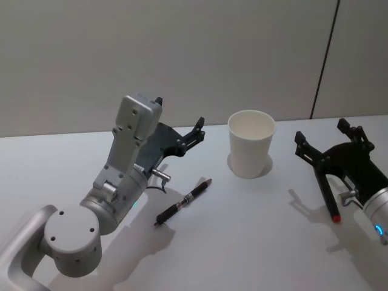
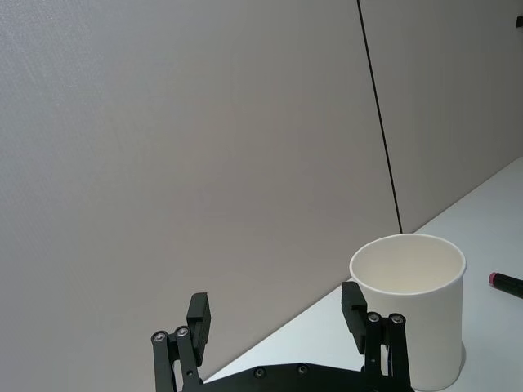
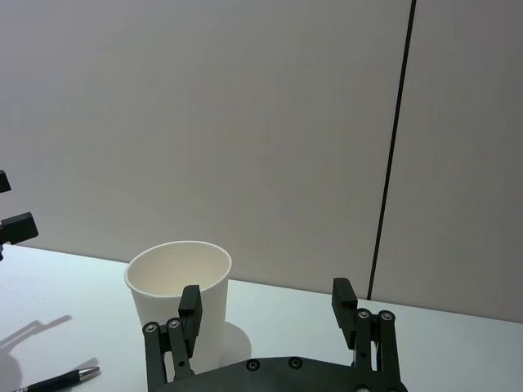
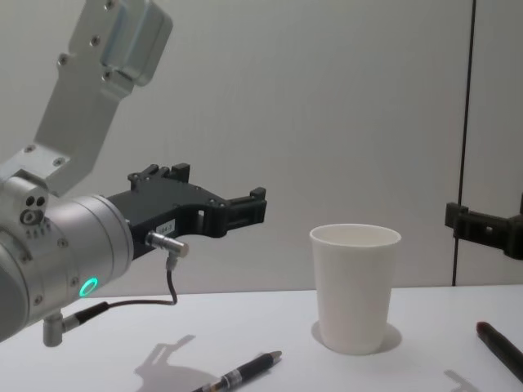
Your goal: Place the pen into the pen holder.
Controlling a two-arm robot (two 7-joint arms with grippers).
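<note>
Pre-grasp step. You see the pen (image 1: 183, 202) lying on the surface (image 1: 242, 254) at lower centre of the head view, apart from the upright pen holder (image 1: 250, 148) above and to its right. The left gripper (image 1: 179, 113) and right gripper (image 1: 321, 131) hover, fingers wide and empty. Next, lower the left gripper astride the pen.

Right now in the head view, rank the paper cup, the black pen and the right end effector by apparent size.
Largest: the right end effector, open.
Next: the paper cup.
Smallest: the black pen, long but thin.
</note>
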